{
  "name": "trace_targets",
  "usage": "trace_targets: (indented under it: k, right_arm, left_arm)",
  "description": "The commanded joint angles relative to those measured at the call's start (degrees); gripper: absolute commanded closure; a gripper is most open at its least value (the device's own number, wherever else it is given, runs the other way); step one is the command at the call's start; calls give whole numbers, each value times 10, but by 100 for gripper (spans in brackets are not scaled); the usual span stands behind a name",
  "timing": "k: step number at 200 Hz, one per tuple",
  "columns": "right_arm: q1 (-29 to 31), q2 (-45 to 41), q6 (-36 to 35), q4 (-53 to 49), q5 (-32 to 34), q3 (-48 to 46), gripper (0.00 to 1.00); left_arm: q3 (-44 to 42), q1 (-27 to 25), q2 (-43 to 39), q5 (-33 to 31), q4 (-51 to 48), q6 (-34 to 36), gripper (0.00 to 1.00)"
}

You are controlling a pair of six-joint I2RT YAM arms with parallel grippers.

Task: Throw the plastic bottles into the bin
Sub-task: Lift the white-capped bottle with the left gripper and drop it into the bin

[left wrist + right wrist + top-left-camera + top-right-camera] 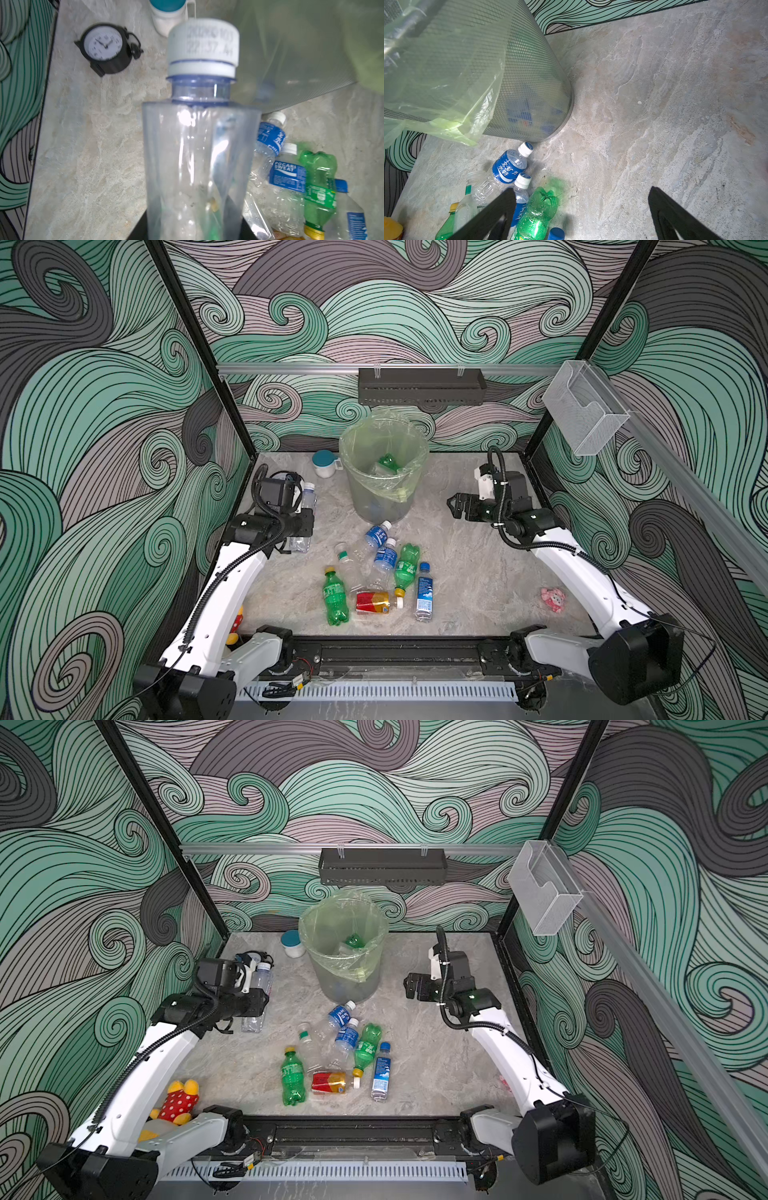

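My left gripper (302,519) (195,228) is shut on a clear plastic bottle (306,506) (258,994) (199,155) with a white cap, held above the table left of the bin. The bin (374,506) (345,982) (529,72), grey mesh with a yellow-green bag, stands at the back middle with a green bottle (389,461) inside. In front of it lie several plastic bottles: green ones (334,601) (407,568), blue-labelled ones (377,535) (424,593) and a red-and-yellow one (373,602). My right gripper (454,506) (582,191) hangs open and empty right of the bin.
A white jar with teal lid (324,464) stands left of the bin, and a small black clock (106,47) lies near the left wall. A pink toy (553,598) lies front right, a red polka-dot toy (178,1104) front left. A clear box (584,406) hangs on the right wall.
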Motion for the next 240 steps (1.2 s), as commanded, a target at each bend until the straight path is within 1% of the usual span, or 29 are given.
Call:
trace_targets:
  k: [1, 9, 19, 28, 33, 39, 46, 51, 54, 61, 67, 72, 79, 87, 96, 111, 129, 147, 151, 182, 203, 240]
  right_arm:
    - [-3, 7, -1, 4, 4, 5, 1]
    - [-3, 8, 1, 7, 3, 5, 1]
    - [-3, 9, 5, 9, 0, 6, 1]
    - [-3, 10, 8, 9, -5, 8, 1]
    - [-3, 9, 8, 7, -7, 8, 1]
    - [-2, 8, 8, 5, -8, 9, 1]
    - [-2, 6, 8, 4, -8, 9, 1]
    - [-2, 3, 8, 2, -6, 8, 1]
    - [-1, 2, 8, 0, -7, 7, 1]
    - [-2, -2, 7, -5, -5, 6, 1]
    - [-2, -6, 6, -10, -4, 5, 1]
    - [-2, -10, 6, -12, -3, 4, 1]
    - [-2, -15, 6, -13, 0, 0, 1]
    - [-2, -23, 6, -14, 3, -6, 1]
    - [-2, -28, 6, -14, 5, -12, 1]
    - [-2, -29, 6, -14, 5, -14, 1]
    - [-2, -21, 4, -17, 0, -10, 1]
    - [-2, -10, 4, -19, -9, -5, 1]
    - [-2, -7, 4, -20, -12, -4, 1]
    - [3, 9, 4, -35, -28, 2, 1]
    - [20, 18, -4, -59, -27, 6, 2]
    - [59, 23, -4, -106, -31, 5, 4]
  left_arm:
    - [135, -3, 38, 53, -17, 18, 57]
    - [187, -3, 70, 86, 0, 13, 57]
    - [238, -4, 114, 147, 42, 0, 58]
    - [289, -8, 155, 186, 85, -22, 58]
    - [320, -10, 180, 206, 109, -37, 57]
    - [355, -12, 218, 223, 135, -59, 48]
    - [398, -15, 256, 228, 151, -82, 31]
    - [435, -19, 281, 235, 150, -86, 25]
    - [457, -22, 298, 242, 145, -84, 18]
    - [510, -28, 332, 252, 125, -77, 7]
    - [548, -32, 356, 252, 104, -74, 2]
    - [570, -34, 367, 252, 93, -70, 1]
    - [578, -37, 371, 249, 91, -63, 1]
    - [562, -38, 362, 243, 101, -60, 1]
    - [526, -38, 341, 236, 120, -55, 1]
    - [458, -38, 292, 211, 144, -45, 1]
    - [387, -36, 235, 182, 150, -30, 1]
    - [331, -34, 196, 154, 129, -14, 1]
    - [319, -33, 173, 147, 123, -11, 1]
    - [216, -31, 94, 103, 103, 2, 1]
    - [149, -30, 46, 80, 95, 3, 1]
    - [70, -27, -9, 22, 70, 2, 1]
